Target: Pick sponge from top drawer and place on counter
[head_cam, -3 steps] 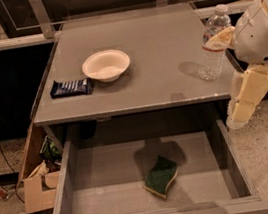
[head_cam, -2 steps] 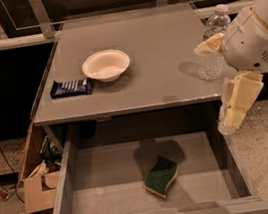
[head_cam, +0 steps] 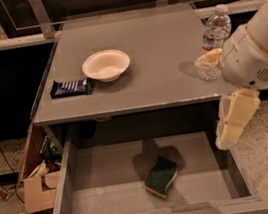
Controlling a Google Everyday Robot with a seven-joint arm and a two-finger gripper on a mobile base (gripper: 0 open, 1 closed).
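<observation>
The sponge point(head_cam: 161, 176), dark green over yellow foam, lies on the floor of the open top drawer point(head_cam: 61, 191), near its front middle. The grey counter point(head_cam: 154, 40) is the cabinet's top above it. My gripper point(head_cam: 228, 136) is cream-coloured, hangs from the white arm at the right and points down over the drawer's right wall. It is to the right of the sponge and above it, and it holds nothing.
On the counter stand a white bowl point(head_cam: 106, 64), a dark blue snack wrapper point(head_cam: 70, 87) at the left edge and a clear water bottle point(head_cam: 215, 28) at the right edge beside my arm. A cardboard box point(head_cam: 33, 190) sits on the floor left of the drawer.
My arm and gripper have moved left and a little down, from beside the counter's right edge to over the drawer's right wall. The sponge has not moved.
</observation>
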